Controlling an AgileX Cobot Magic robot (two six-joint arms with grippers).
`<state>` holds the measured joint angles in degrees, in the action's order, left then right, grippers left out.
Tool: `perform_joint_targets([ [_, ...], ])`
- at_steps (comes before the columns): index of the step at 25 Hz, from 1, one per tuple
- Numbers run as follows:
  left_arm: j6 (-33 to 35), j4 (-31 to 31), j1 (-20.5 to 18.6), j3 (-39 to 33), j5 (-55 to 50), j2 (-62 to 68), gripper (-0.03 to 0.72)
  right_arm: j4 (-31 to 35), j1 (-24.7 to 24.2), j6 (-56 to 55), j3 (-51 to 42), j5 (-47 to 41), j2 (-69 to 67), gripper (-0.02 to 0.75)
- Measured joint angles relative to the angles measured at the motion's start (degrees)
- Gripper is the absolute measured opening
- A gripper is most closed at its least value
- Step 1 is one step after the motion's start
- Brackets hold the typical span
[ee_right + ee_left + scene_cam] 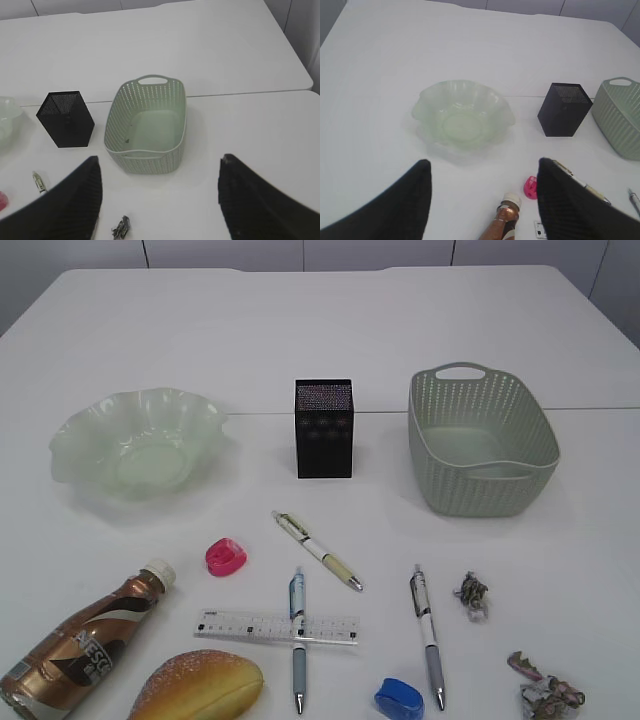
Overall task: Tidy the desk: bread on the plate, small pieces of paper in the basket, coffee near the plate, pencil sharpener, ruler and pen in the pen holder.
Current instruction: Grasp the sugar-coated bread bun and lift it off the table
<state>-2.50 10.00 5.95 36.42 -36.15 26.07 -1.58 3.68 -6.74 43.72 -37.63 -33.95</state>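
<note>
Bread [196, 686] lies beside the coffee [82, 638]; left gripper [482, 200] and right gripper [159, 200] hang wide, holding nothing.

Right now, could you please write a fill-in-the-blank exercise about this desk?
1. The plate holds ____.
2. The pen holder stands between the plate and the ____.
3. One pen lies across the ____.
4. The pencil sharpener beside the coffee cap is ____ in colour.

Missing words: nothing; basket; ruler; pink
</note>
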Motion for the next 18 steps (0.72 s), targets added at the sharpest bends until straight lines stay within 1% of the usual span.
perform_joint_targets([
  [5,-0.1,-1.1,1.7,1.9,0.1,3.0,0.486,1.3,0.0,0.0,1.0,-0.1,-3.4,0.532],
  [10,-0.9,-1.3,2.0,3.2,0.4,5.7,0.484,2.9,0.2,0.0,2.0,-0.7,-7.0,0.532],
  [13,-1.8,-1.3,2.0,3.3,0.3,7.4,0.480,2.7,2.4,0.0,3.0,-2.3,-9.3,0.531],
  [18,-1.9,-1.5,2.0,5.2,0.0,11.2,0.480,0.5,6.3,0.1,6.1,-7.8,-15.2,0.531],
])
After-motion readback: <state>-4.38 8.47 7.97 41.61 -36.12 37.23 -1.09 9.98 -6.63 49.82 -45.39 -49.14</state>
